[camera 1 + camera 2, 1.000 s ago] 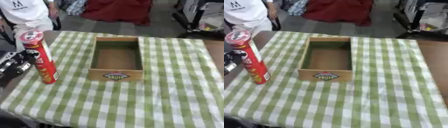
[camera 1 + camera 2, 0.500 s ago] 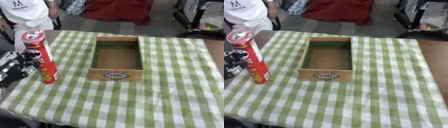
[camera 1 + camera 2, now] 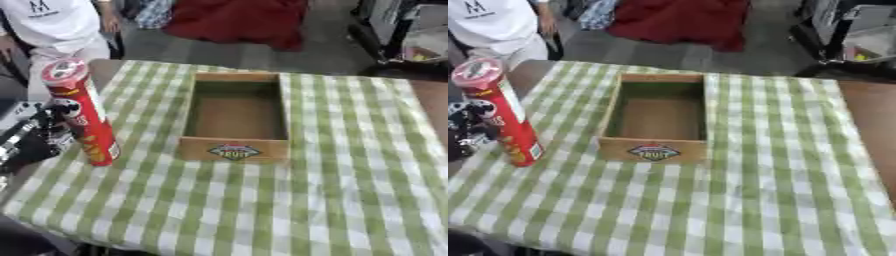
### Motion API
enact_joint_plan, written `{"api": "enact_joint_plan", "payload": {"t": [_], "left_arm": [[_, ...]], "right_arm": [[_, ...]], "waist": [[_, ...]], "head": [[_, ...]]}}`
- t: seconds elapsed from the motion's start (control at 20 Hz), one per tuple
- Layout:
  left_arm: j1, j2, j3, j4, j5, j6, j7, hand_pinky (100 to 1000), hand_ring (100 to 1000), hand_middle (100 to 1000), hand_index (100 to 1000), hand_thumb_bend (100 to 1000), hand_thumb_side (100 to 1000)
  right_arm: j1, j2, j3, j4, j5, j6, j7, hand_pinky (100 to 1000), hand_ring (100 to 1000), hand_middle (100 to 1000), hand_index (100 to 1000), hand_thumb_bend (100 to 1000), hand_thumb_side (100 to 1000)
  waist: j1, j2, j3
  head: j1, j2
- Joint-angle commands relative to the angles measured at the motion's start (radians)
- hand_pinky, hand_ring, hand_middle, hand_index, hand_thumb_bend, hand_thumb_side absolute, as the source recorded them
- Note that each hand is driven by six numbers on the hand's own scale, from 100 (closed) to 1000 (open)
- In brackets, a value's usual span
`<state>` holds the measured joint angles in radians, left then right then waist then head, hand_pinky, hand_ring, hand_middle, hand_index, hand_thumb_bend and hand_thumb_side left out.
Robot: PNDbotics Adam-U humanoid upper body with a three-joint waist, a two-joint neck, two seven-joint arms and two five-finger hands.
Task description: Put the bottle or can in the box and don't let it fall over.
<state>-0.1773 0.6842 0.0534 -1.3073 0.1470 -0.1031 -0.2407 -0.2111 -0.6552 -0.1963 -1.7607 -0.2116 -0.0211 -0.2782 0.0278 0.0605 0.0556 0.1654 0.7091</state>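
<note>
At the far left edge of the left eye view, the left hand [image 3: 39, 137] comes in low over the table, black with silver parts. Its fingers [image 3: 59, 131] reach toward the lower half of the can and lie against or just beside its left side; whether they curl round it or merely rest next to it cannot be made out, so the state of the hand cannot be told.

Just to the right of that hand stands the can [image 3: 81, 112], a tall red tube with a pale round lid and a yellow patch near its base. It is upright, leaning only as the whole picture leans, and it stands on the green-and-white checked tablecloth [image 3: 332, 190] near the cloth's left edge, outside the box.

Further right, near the middle of the cloth and apart from the can, lies the box [image 3: 234, 149], an open wooden tray with low walls and a bare brown floor. Its near wall carries an oval label with lettering too blurred to read. Nothing lies inside it.

Right of the box the checked cloth runs on to the table's right edge, where a strip of brown table top [image 3: 872, 125] shows. The right hand shows in neither view.
</note>
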Motion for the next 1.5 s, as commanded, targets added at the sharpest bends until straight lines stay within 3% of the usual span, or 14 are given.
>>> {"api": "enact_joint_plan", "payload": {"t": [0.05, 0.9, 1.5], "left_arm": [[-0.018, 0.022, 0.004, -0.002, -0.01, 0.0, 0.011, 998, 1000, 921, 1000, 387, 432], [-0.046, 0.008, -0.013, 0.032, -0.016, 0.0, 0.012, 1000, 1000, 929, 1000, 380, 386], [-0.077, -0.002, -0.022, 0.069, -0.026, -0.001, 0.02, 1000, 1000, 927, 1000, 394, 408]], "right_arm": [[-0.011, -0.022, -0.007, -0.021, -0.006, 0.0, 0.002, 810, 771, 772, 826, 100, 692], [-0.009, -0.02, -0.009, -0.021, -0.009, -0.001, -0.001, 809, 770, 771, 826, 100, 698], [-0.009, -0.017, -0.009, -0.022, -0.01, -0.001, 0.001, 809, 771, 772, 826, 100, 702]], "waist": [[-0.001, -0.005, 0.0], [-0.002, 0.0, -0.004], [-0.003, 0.003, -0.006]], "head": [[0.005, -0.016], [0.012, -0.021], [0.02, -0.024]]}}
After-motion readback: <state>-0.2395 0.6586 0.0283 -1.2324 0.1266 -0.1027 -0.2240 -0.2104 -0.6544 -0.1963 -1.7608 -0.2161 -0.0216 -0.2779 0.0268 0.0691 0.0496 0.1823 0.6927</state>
